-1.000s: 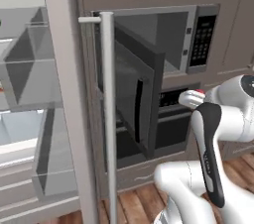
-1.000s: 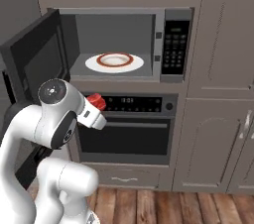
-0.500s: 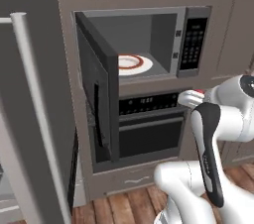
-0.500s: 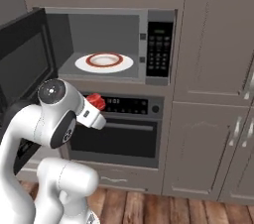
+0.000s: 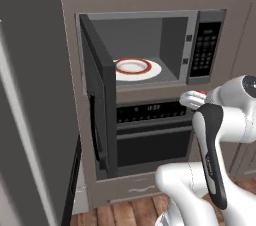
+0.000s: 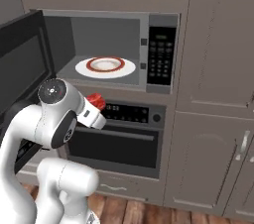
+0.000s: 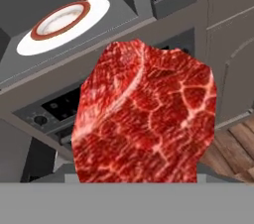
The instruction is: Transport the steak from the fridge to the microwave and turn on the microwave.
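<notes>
While microwave [image 6: 111,52] gapes, plate [image 6: 105,66] sits beyond steak [image 7: 144,114].

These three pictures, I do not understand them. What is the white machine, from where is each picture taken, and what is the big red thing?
The white machine is a robot arm on a driving base. Two cameras ride on the base, behind the arm at its left and right; the third sits on the hand. All face the microwave, whose door is open, with a white red-rimmed plate inside. An oven is below. The red thing is the steak, held in the gripper close before the hand camera.
</notes>
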Motion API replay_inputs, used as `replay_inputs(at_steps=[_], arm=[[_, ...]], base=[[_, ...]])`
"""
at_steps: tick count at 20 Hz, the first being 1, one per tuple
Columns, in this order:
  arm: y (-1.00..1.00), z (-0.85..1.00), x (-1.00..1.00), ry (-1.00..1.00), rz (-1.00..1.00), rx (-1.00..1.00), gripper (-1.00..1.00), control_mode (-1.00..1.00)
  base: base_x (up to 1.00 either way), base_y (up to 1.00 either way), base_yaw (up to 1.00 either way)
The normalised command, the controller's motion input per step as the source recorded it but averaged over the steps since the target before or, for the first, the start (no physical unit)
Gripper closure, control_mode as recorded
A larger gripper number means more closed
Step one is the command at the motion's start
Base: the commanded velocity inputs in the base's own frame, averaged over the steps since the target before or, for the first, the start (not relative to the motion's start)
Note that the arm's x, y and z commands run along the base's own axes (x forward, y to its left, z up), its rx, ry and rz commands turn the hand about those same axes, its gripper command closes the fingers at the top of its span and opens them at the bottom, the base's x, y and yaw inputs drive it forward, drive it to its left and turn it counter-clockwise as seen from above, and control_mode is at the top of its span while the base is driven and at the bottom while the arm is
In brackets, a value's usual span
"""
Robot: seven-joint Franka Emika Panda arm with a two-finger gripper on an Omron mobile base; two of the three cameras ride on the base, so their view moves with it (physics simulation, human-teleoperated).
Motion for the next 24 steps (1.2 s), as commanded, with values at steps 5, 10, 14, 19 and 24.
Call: replay_inputs(at_steps=[5, 10, 14, 19, 24], arm=[[0.00, 0.00, 0.00, 0.00, 0.00, 0.00, 1.00, 1.00], [0.00, 0.00, 0.00, 0.00, 0.00, 0.00, 1.00, 1.00], [0.00, 0.00, 0.00, 0.00, 0.00, 0.00, 1.00, 1.00], [0.00, 0.00, 0.00, 0.00, 0.00, 0.00, 1.00, 1.00], [0.00, 0.00, 0.00, 0.00, 0.00, 0.00, 1.00, 1.00]], base=[[0.46, -0.07, 0.15], [0.42, -0.06, 0.16], [0.36, -0.05, 0.15], [0.32, -0.14, 0.15], [0.21, -0.27, 0.15]])
